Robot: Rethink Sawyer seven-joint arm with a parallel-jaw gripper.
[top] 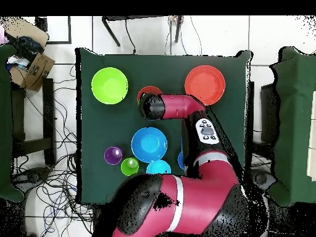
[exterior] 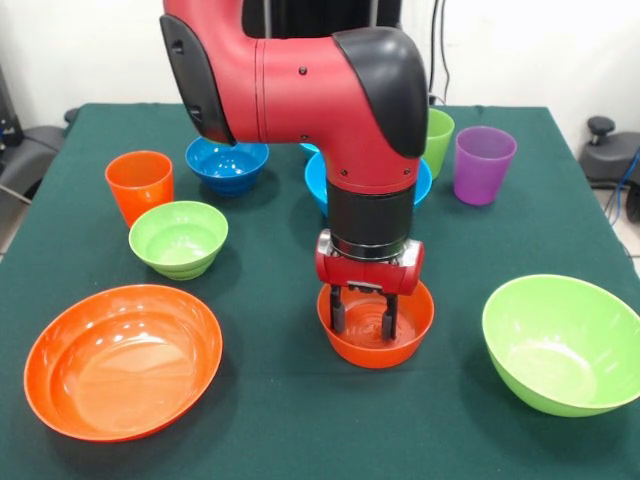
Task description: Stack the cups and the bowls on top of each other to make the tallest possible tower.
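My gripper [exterior: 364, 325] points straight down, open, with both fingers [exterior: 340, 310] inside a small orange bowl [exterior: 410, 335] at the table's middle front, empty. In the overhead view the wrist covers the gripper and most of that bowl [top: 147, 91]. The orange cup [exterior: 139, 185], a small lime bowl [exterior: 179, 237] and a dark blue bowl [exterior: 227, 163] stand at the left. The purple cup [exterior: 483, 164] and lime cup [exterior: 439, 140] stand at the back right. A light blue bowl [top: 149, 144] is mostly hidden behind the arm. No tower shows; each piece stands alone.
A large orange bowl [exterior: 122, 360] sits at the front left and a large lime bowl [exterior: 563, 343] at the front right. A small light blue bowl [top: 158, 167] sits near the robot's base. The green cloth [exterior: 290, 420] ends at the table's edges.
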